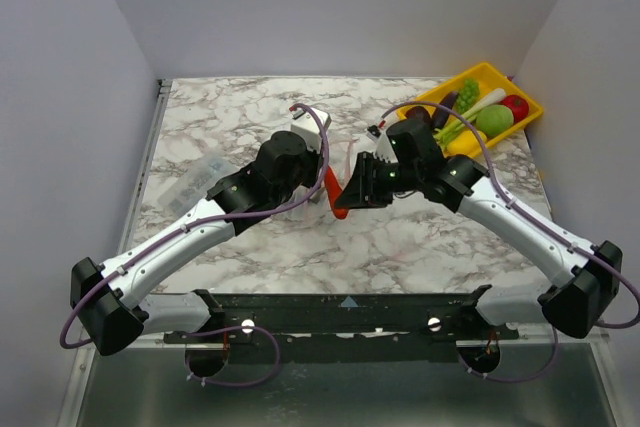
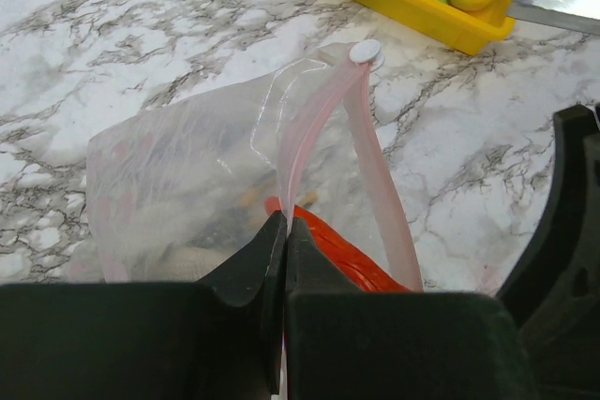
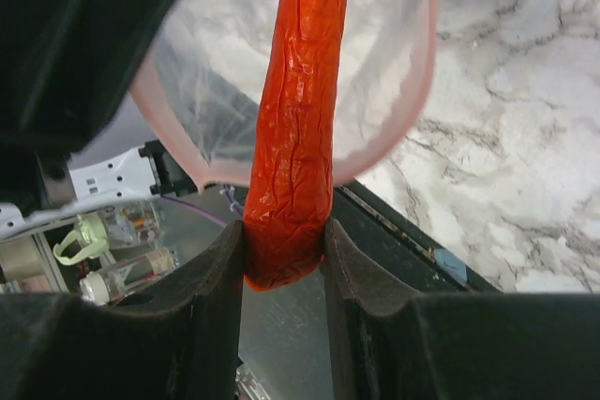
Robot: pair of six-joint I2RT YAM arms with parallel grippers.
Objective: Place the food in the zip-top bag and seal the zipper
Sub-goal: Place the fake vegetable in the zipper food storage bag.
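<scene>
The left pincer (image 2: 284, 229) is pinching the pale pink zipper strip (image 2: 314, 128) of the thin clear plastic zip-top bag (image 2: 169, 175), holding its mouth up above the marble-patterned worktop (image 2: 112, 35). The right pincer (image 3: 284, 255) is gripping one end of a long wrinkled orange-red toy vegetable (image 3: 300, 110), whose other end is passing inside the bag's pink-rimmed mouth. The other toy foods (image 1: 495, 119) are lying in the yellow plastic tray (image 2: 412, 11) at the far right corner.

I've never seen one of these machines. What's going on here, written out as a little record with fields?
Left fingers: shut on the zipper, lifting the zip-top bag
Right fingers: gripping a long red food piece
Red piece: far end inside the bag's mouth
Bag mouth: open, not sealed
Yellow tray: back right of the marble table, other food inside
</scene>
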